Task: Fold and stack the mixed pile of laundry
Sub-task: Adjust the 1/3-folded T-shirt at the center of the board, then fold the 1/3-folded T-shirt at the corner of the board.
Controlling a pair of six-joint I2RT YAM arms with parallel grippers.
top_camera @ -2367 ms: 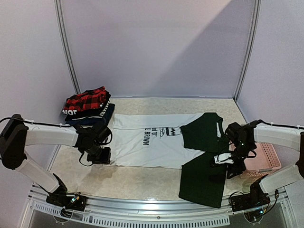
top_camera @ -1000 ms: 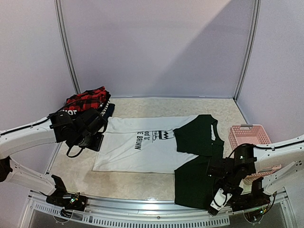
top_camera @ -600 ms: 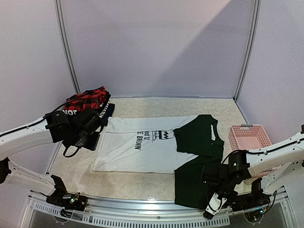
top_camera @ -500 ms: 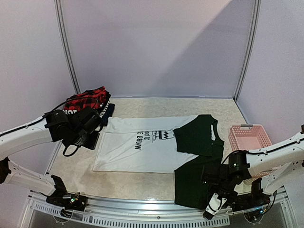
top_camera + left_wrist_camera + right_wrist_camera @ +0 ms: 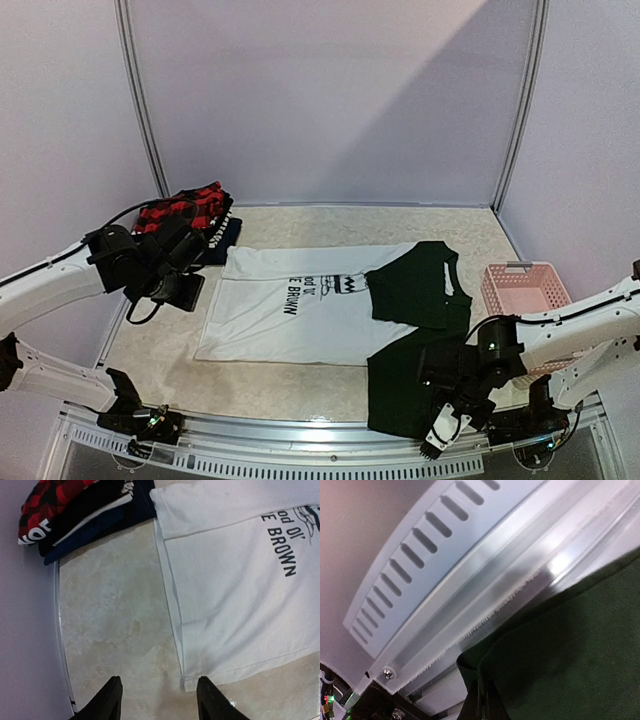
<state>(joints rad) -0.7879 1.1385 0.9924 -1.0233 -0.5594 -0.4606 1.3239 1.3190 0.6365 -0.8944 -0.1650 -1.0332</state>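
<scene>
A white printed tee [image 5: 300,310] with dark green sleeves lies partly folded mid-table. Its near sleeve [image 5: 398,385] reaches the table's front edge. My right gripper [image 5: 433,443] is shut on that sleeve's cuff [image 5: 485,667], the fingers [image 5: 481,700] pinching the folded hem right at the edge. My left gripper [image 5: 159,679] hangs open over bare table beside the tee's hem corner [image 5: 189,682], holding nothing. A folded stack [image 5: 185,222] with the red-and-black plaid shirt [image 5: 47,497] on top sits at the back left.
A pink slatted basket [image 5: 525,290] stands at the right edge. The slotted metal rail [image 5: 420,560] of the table's front lies just under my right gripper. Purple walls close in the back and sides.
My right gripper moved to the front edge and closed on the sleeve's cuff. The left arm drifted slightly left and back, still open.
</scene>
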